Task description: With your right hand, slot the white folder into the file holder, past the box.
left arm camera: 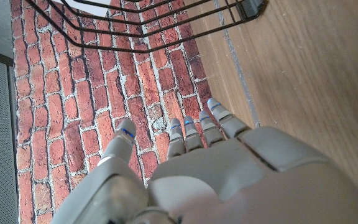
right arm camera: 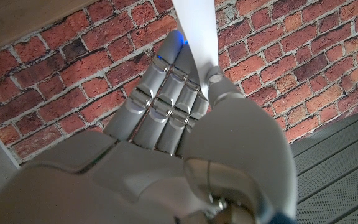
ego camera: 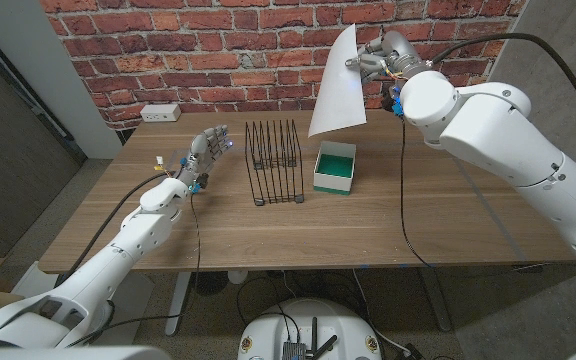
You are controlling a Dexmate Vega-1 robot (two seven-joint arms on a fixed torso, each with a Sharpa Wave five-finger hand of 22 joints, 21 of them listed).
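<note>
White folder [ego camera: 336, 85] hangs pinched in the right hand [ego camera: 376, 55], high over the table's far right, its long edge near upright. File holder [ego camera: 275, 160] stands lower left of it, beside the green box [ego camera: 335, 166]. Left hand [ego camera: 203, 155] waits empty, fingers apart.

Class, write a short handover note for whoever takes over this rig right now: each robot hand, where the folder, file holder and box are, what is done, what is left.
Right robot hand: raised above the table's far side, pinching the white folder by its right edge; the folder hangs in the air.
Left robot hand: open, holding nothing, left of the file holder.
Box: white with green inside, on the table just right of the file holder.
Done: folder picked up.
Left: carry it past the box and slot it into the holder.
</note>
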